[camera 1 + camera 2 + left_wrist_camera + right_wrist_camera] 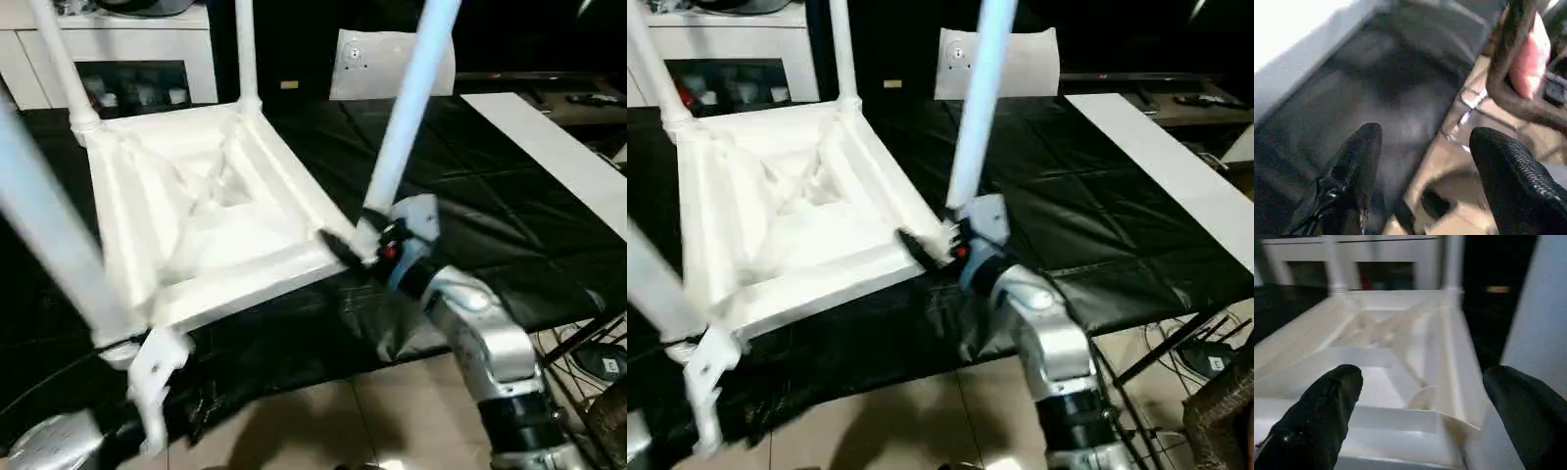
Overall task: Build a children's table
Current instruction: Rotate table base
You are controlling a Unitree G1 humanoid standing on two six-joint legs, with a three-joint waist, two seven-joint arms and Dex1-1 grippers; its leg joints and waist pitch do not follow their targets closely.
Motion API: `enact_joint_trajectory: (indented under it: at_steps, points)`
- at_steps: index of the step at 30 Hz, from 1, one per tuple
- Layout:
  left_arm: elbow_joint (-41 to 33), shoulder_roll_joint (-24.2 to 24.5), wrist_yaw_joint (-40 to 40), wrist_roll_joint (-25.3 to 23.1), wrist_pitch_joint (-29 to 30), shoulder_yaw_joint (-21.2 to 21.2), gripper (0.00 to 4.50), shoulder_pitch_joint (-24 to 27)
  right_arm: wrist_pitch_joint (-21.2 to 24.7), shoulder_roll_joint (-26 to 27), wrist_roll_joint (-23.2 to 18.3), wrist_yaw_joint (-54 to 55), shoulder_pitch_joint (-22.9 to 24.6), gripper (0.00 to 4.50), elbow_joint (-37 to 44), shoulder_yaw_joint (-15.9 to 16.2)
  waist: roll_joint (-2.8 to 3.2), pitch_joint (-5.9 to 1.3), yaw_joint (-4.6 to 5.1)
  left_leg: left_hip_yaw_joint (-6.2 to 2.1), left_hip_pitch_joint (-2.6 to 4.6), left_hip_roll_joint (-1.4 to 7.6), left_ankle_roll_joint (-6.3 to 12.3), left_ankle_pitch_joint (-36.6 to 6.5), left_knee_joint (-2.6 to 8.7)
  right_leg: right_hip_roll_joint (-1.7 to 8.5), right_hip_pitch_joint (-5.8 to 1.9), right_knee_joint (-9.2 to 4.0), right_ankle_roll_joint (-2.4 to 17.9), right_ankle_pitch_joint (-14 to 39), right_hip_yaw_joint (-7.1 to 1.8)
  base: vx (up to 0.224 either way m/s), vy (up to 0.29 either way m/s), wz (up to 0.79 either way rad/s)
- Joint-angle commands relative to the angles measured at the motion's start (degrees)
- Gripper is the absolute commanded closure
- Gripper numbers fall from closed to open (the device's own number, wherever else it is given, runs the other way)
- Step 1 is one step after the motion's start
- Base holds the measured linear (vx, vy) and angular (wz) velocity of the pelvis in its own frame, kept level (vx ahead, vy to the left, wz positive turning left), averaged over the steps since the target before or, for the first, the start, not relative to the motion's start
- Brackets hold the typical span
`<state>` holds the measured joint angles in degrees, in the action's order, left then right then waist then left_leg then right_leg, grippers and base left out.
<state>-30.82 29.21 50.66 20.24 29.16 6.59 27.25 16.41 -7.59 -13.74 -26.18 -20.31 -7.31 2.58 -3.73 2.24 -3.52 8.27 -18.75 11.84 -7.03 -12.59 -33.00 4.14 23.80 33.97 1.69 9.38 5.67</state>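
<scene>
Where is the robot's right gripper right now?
In the head views the right gripper is on the right, at the near right corner of the upside-down table top, beside the base of the leg standing there, fingers wide open.

1. The table's four legs are running off the head pictures' top and left edges.
2. The right gripper's one finger is lying hidden behind the near-right leg.
3. Beyond the left gripper's spread fingers, a pink thing is blurring past telling.
</scene>
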Motion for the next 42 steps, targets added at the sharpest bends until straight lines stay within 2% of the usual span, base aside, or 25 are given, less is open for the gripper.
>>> enact_joint_trajectory:
  at_steps: [1,2,4,5,7,8,9,13,14,16,18,19,20,22,25,26,27,28,31,32,33,34,35,42]
  points:
    - [-1.4,1.2,1.1,0.7,0.7,2.1,1.03,1.5,-2.0,-1.8,1.3,3.2,-1.0,0.0,-2.5,-3.9,1.32,-1.91,0.34,0.71,-0.74,0.85,1.73,-14.8,4.37,2.5,-2.68,-4.59,3.4,22.3,-3.17,0.0,0.0,0.0]
    - [-1.0,1.9,1.6,0.8,0.2,3.8,0.99,2.5,-2.2,-2.5,1.5,3.0,-1.3,0.0,-3.3,-4.1,1.27,-1.85,0.31,0.83,-0.66,0.78,1.78,-15.0,4.26,2.4,-2.56,-4.68,3.3,22.7,-3.21,0.0,0.0,0.0]
    - [0.3,3.0,2.3,1.2,-0.8,7.6,0.92,4.0,-3.0,-3.7,1.3,1.1,-1.2,0.0,-4.1,-4.1,1.23,-1.89,0.3,0.73,-0.91,0.7,2.0,-14.6,4.24,2.44,-2.91,-4.64,3.0,23.1,-3.14,0.0,0.0,0.0]
    - [2.4,4.3,3.0,1.5,-2.4,11.3,0.64,4.5,-3.5,-3.8,0.8,0.2,-0.5,0.0,-3.6,-4.3,1.13,-1.83,0.39,0.74,-1.06,0.51,2.59,-14.7,4.16,2.41,-2.93,-4.96,2.3,24.2,-3.1,0.0,0.0,0.0]
    - [3.8,5.1,3.6,1.9,-3.2,13.9,0.61,4.2,-3.1,-4.1,0.7,-1.1,0.6,0.0,-2.6,-3.4,1.23,-1.91,0.44,0.62,-1.01,0.53,2.81,-14.4,4.14,2.42,-2.94,-4.99,2.2,24.3,-3.18,0.0,0.0,0.0]
    - [3.9,5.4,3.7,2.9,-3.2,15.0,0.62,4.0,-3.3,-4.3,0.5,-2.4,1.3,0.0,-1.9,-2.6,1.01,-1.88,0.57,0.62,-1.02,0.68,2.93,-14.2,4.16,2.3,-2.89,-4.92,2.6,23.7,-3.32,0.0,0.0,0.0]
    - [4.0,5.5,3.6,4.1,-3.1,16.1,0.32,3.4,-2.8,-4.3,0.3,-3.3,2.0,0.0,-1.0,-1.8,1.2,-1.94,0.47,0.62,-0.88,0.79,2.93,-14.0,4.13,2.29,-2.87,-4.71,3.2,22.9,-3.37,0.0,0.0,0.0]
    - [3.8,5.0,2.8,8.8,-2.9,19.0,0.09,-0.8,-2.1,-5.3,2.3,-5.9,5.6,0.0,2.1,3.7,1.32,-1.94,0.35,0.61,-0.81,1.04,2.83,-13.4,4.28,2.27,-2.97,-4.31,5.1,19.8,-3.41,0.0,0.0,0.0]
    - [3.3,4.7,2.2,10.7,-2.2,19.5,0.09,-2.9,1.5,-5.0,3.2,-4.3,6.6,0.0,2.5,5.3,1.44,-1.91,0.34,0.64,-0.74,0.96,2.63,-13.5,4.27,2.18,-2.99,-4.25,5.4,19.8,-3.41,0.0,0.0,0.0]
    - [3.1,4.4,1.8,11.6,-2.3,19.2,0.09,-4.7,3.8,-4.3,3.7,-2.9,7.3,0.0,2.7,6.1,1.41,-1.84,0.15,0.67,-0.6,0.93,2.15,-13.9,4.29,2.21,-2.96,-4.31,5.6,20.3,-3.46,0.0,0.0,0.0]
    - [3.0,4.1,1.7,12.4,-2.3,18.8,0.09,-5.8,4.1,-3.7,4.3,-2.4,7.6,0.0,2.5,6.6,1.57,-1.7,0.24,0.56,-0.56,0.99,1.39,-15.9,4.36,2.34,-2.94,-4.44,5.0,22.4,-3.42,0.0,0.0,0.0]
    - [2.6,3.2,0.8,13.9,-1.8,18.0,0.09,-8.0,3.4,-3.1,6.2,-1.7,8.0,0.0,1.7,7.9,1.69,-1.77,0.18,0.52,-0.48,0.99,1.08,-16.1,4.35,2.44,-2.96,-4.47,4.8,22.8,-3.41,0.0,0.0,0.0]
    - [2.5,2.7,0.4,14.2,-1.7,17.4,0.09,-9.1,3.5,-2.6,7.0,-0.9,8.2,0.0,1.3,8.3,1.53,-1.83,0.16,0.57,-0.24,0.97,0.65,-16.3,4.29,2.38,-2.77,-4.57,4.6,23.1,-3.45,0.0,0.0,0.0]
    - [2.2,2.1,0.0,14.2,-1.4,15.4,0.09,-10.8,3.6,-1.5,7.9,0.6,7.9,0.0,0.0,8.6,1.76,-1.69,0.2,0.45,-0.24,0.9,0.31,-17.4,4.37,2.39,-2.82,-4.62,4.3,23.9,-3.42,0.0,0.0,0.0]
    - [1.7,1.7,-0.3,14.6,-0.8,13.3,0.09,-12.3,3.7,-0.7,8.4,1.9,7.3,0.0,-1.1,9.3,1.66,-1.65,0.28,0.33,-0.02,0.85,0.25,-18.9,4.36,2.57,-2.82,-4.88,3.4,26.3,-3.41,0.0,0.0,0.0]
    - [0.2,-0.2,-1.3,16.2,0.8,8.8,0.09,-15.6,3.6,1.0,9.4,5.4,4.9,0.0,-5.9,9.6,1.71,-1.9,0.22,0.3,0.02,0.97,-0.13,-17.7,4.36,2.55,-2.88,-4.59,3.6,24.8,-3.5,0.0,0.0,0.0]
    - [0.2,-0.2,-1.3,16.2,0.8,8.8,0.09,-15.6,3.6,1.1,9.5,5.4,4.9,0.0,-5.9,9.6,1.84,-1.93,0.21,0.31,0.11,1.01,-0.43,-17.5,4.41,2.52,-2.78,-4.45,4.0,24.0,-3.52,0.0,0.0,0.0]
    - [-0.6,-1.5,-1.7,17.4,2.0,6.5,0.09,-17.3,3.1,1.6,10.0,5.9,3.4,0.0,-9.0,9.9,1.68,-2.07,0.2,0.39,-0.01,0.97,-1.06,-16.8,4.29,2.52,-2.96,-4.05,5.1,21.4,-3.58,0.0,0.0,0.0]
    - [-1.2,-2.9,-2.1,18.1,3.1,3.8,0.09,-19.0,1.8,2.7,10.9,6.2,2.0,0.0,-12.1,9.6,1.61,-2.24,0.18,0.47,-0.3,0.89,-1.15,-15.0,4.15,2.52,-3.34,-3.6,6.0,18.3,-3.68,0.0,0.0,0.0]
    - [-1.8,-3.9,-2.1,18.3,3.7,0.8,0.09,-20.2,0.6,3.6,11.3,7.0,0.8,0.0,-14.5,9.2,1.33,-2.27,0.3,0.58,-0.55,0.77,-1.12,-13.7,4.02,2.5,-3.58,-3.49,6.1,17.1,-3.73,0.0,0.0,0.0]
    - [-2.1,-4.7,-2.0,18.3,4.0,-1.1,0.09,-21.0,0.0,4.1,11.1,7.0,0.2,0.0,-15.6,8.9,1.48,-2.38,0.21,0.5,-0.5,0.9,-1.19,-13.2,4.06,2.65,-3.63,-3.35,6.2,16.8,-3.76,0.0,0.0,0.0]
    - [-2.1,-4.7,-2.0,18.3,4.0,-1.1,0.09,-21.0,0.0,4.1,11.1,7.0,0.2,0.0,-15.6,8.9,1.44,-2.41,0.3,0.61,-0.46,0.83,-1.22,-12.8,3.92,2.56,-3.61,-3.36,6.2,16.6,-3.76,0.0,0.0,0.0]
    - [-2.4,-5.8,-2.1,18.4,4.5,-4.1,0.09,-22.5,-1.1,4.6,10.9,7.3,-0.8,0.0,-17.2,8.7,1.24,-2.44,0.43,0.61,-0.65,0.8,-1.18,-12.1,3.91,2.53,-3.8,-3.25,6.3,15.8,-3.76,0.0,0.0,0.0]
    - [-1.5,-9.1,-3.2,17.9,5.3,-10.5,0.09,-26.9,-3.2,5.2,11.2,7.8,-2.7,0.0,-19.7,8.0,1.31,-2.67,1.4,0.64,-0.78,0.69,-0.97,-11.1,3.59,2.48,-4.09,-3.23,6.5,14.9,-3.63,0.0,0.0,0.0]
